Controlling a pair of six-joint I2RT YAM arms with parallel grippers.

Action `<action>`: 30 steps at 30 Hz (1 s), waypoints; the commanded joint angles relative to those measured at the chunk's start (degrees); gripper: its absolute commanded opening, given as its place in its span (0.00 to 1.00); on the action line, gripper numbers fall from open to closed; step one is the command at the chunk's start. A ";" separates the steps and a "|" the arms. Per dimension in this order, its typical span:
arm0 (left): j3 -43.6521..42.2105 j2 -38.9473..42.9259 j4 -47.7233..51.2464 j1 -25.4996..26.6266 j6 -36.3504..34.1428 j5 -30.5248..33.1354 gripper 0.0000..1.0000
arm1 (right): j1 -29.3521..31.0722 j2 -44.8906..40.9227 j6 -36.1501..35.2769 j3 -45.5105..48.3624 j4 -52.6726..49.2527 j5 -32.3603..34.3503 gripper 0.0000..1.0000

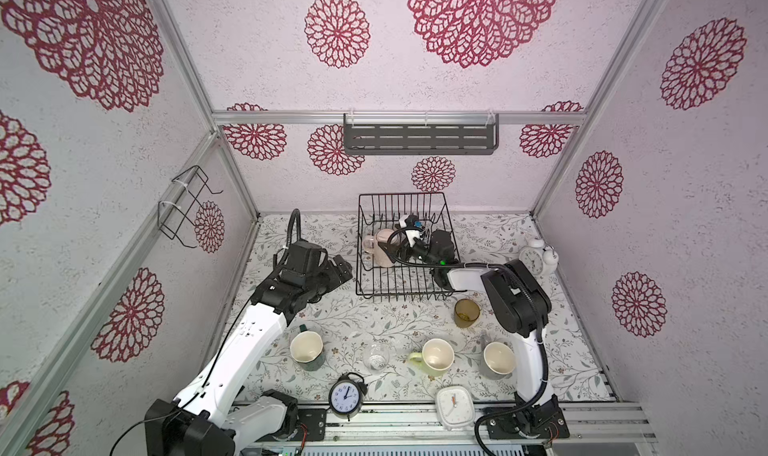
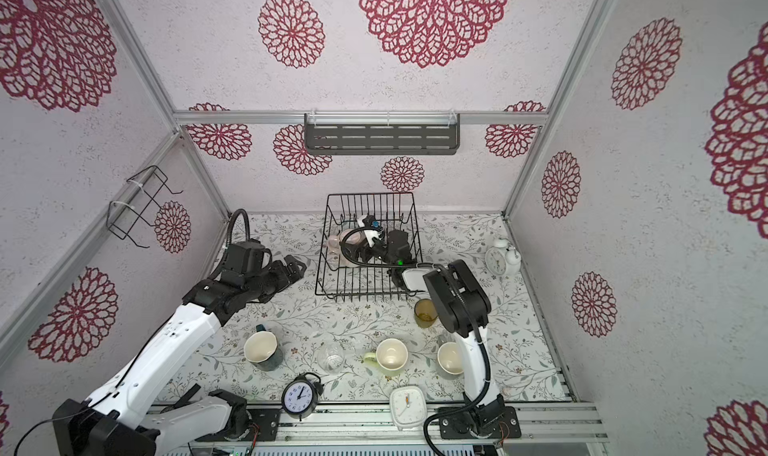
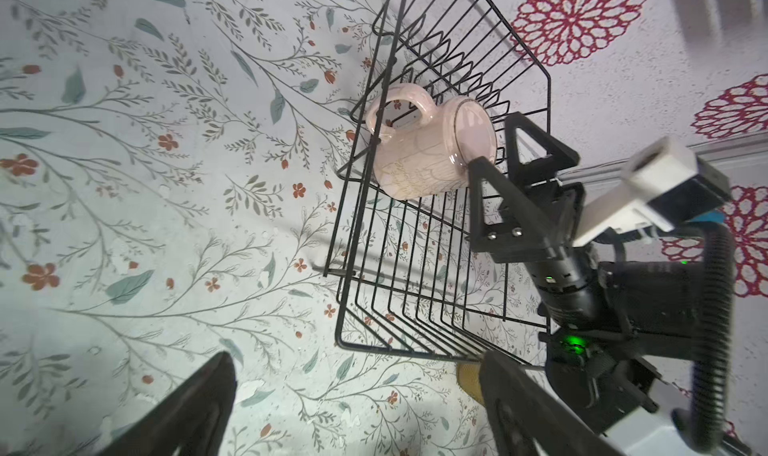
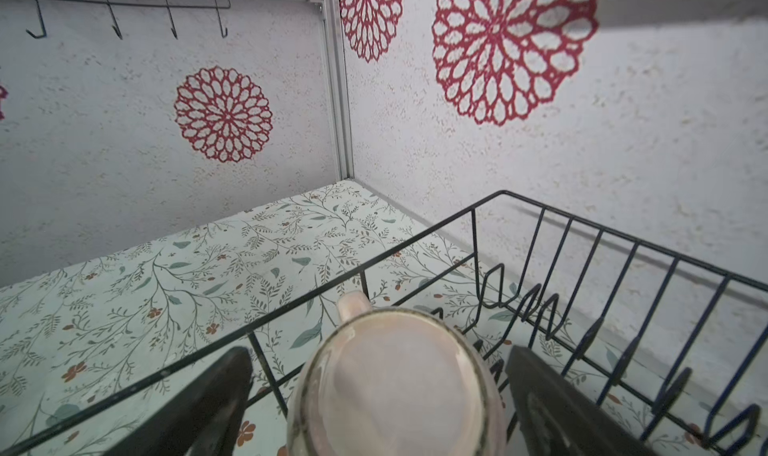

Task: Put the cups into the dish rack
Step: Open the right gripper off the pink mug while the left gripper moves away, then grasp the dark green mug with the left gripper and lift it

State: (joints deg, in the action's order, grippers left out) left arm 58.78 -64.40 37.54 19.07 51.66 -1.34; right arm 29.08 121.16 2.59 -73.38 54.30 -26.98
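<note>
Pink mug (image 3: 419, 154) is lying tipped over in the left part of the dish rack (image 1: 399, 279), handle by the rack's left wall; how steeply it is leaning is unclear. Its long axis is pointing straight at the right tool (image 3: 495, 141), round end facing it, with the tool fingers standing apart either side of that end, not clamping. So a straight pull-back along that axis looks like the clean exit. Right arm is reaching in from the tabletop's (image 1: 353, 321) front right, over the rack's front right corner, wrist turned left. Left tool (image 1: 343, 269) is hovering spread and empty beside the rack's left wall.
</note>
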 commanded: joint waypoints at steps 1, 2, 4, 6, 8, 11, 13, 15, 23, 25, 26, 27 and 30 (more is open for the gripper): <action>1.07 3.91 8.71 -0.35 -0.02 6.13 0.96 | -0.55 -6.52 2.26 0.75 -2.06 0.49 0.99; 1.07 4.63 10.99 -0.37 0.67 7.40 0.95 | -0.81 -7.86 2.81 0.94 -4.36 0.45 0.99; 0.90 5.95 15.39 -0.33 1.89 9.03 0.94 | -1.23 -10.94 3.17 1.99 -8.94 0.31 0.99; 0.42 6.93 18.74 -0.18 2.22 8.79 0.91 | -1.69 -15.14 2.25 4.18 -13.39 2.37 0.99; 0.13 7.67 23.00 -0.02 2.65 8.12 0.91 | -2.04 -19.59 0.53 5.43 -20.32 5.64 0.99; -0.59 8.99 28.23 0.73 3.44 8.18 0.88 | -2.19 -24.61 0.94 4.83 -31.67 17.16 0.99; -1.03 9.90 31.04 1.10 5.23 8.11 0.87 | -2.14 -27.19 2.78 3.69 -39.08 25.09 0.99; -1.45 10.64 32.83 1.74 6.43 7.14 0.84 | -2.26 -29.75 6.12 2.94 -45.93 32.40 0.99; -5.10 11.40 32.45 7.99 11.65 6.82 0.78 | -3.55 -35.90 12.17 5.62 -52.42 31.64 0.99; -5.60 9.59 32.24 8.99 11.99 6.72 0.76 | -3.54 -36.15 16.12 5.69 -53.56 29.97 0.98; -5.61 8.37 32.19 9.92 12.04 7.00 0.76 | -3.58 -36.38 18.00 6.19 -53.77 29.30 0.97; -5.61 7.49 32.17 10.55 11.99 7.38 0.76 | -3.59 -36.73 19.16 6.63 -53.71 28.68 0.96; -5.70 4.50 30.92 11.52 11.30 7.60 0.75 | -3.58 -37.89 21.02 9.03 -52.90 26.99 0.92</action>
State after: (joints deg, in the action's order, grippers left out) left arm 53.43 -58.33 69.65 29.80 61.80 5.15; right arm 25.63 86.46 18.44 -65.45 2.39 1.72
